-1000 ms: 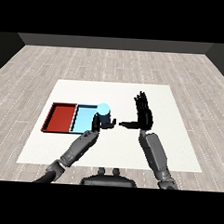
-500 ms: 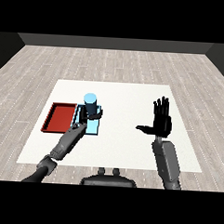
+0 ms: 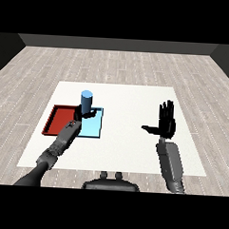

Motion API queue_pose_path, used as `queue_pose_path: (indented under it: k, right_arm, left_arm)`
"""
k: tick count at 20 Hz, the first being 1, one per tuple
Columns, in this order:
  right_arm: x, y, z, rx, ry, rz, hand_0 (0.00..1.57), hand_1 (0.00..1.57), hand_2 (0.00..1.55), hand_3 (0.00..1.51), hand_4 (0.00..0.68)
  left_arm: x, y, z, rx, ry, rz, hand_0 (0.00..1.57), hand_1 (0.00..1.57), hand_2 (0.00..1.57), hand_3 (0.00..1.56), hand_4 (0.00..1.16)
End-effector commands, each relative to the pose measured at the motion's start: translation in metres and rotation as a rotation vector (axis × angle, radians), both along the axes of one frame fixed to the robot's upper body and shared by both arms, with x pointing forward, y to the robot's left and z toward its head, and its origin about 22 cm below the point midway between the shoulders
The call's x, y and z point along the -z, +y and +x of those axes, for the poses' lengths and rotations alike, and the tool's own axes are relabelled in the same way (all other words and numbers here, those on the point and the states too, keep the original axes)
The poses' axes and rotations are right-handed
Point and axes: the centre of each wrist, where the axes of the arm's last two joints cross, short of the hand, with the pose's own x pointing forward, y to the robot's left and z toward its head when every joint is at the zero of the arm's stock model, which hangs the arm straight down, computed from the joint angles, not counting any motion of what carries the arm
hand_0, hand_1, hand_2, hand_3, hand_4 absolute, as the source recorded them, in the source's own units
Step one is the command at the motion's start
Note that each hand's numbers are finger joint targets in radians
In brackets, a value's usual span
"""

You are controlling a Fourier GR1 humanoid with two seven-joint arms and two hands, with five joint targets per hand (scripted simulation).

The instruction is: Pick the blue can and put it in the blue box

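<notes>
The left hand [image 3: 84, 113] curls round the lower side of the blue can [image 3: 86, 100], held upright over the blue box [image 3: 94, 127]; rigid, smooth and likely light, it suits this mid-wall grasp, while the right hand [image 3: 166, 124] stands spread wide

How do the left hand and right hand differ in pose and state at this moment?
The left hand is curled round the blue can over the blue tray; the right hand holds nothing. The left hand's fingers are curled; the right hand's are straight and spread, raised above the table. Both are black on grey forearms.
</notes>
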Motion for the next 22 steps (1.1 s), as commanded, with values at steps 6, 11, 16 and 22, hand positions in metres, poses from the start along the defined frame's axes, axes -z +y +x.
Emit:
queue_pose_path:
  k: [6,11,16,22]
  right_arm:
    - [0.01,0.002,0.017,0.015,0.04,0.007,0.0,0.0,0.0,0.0,0.0]
    - [0.017,0.003,0.003,0.013,0.025,0.027,0.0,0.0,0.0,0.0,0.0]
    - [0.019,-0.002,-0.002,-0.014,0.011,0.015,0.0,0.0,0.0,0.0,0.0]
    - [0.01,0.002,0.001,-0.027,-0.007,0.048,0.0,0.0,0.0,0.0,0.0]
  left_arm:
    - [0.041,0.025,-0.015,-0.123,0.295,0.127,1.51,1.51,1.4,1.18,0.9]
    - [0.071,0.032,-0.04,-0.13,0.499,0.115,1.15,1.15,1.05,0.64,0.91]
    - [0.09,0.031,-0.059,-0.082,0.53,0.116,0.98,0.98,0.94,0.0,0.53]
    - [0.07,0.023,-0.038,-0.128,0.45,0.293,0.0,0.0,0.0,0.0,0.0]
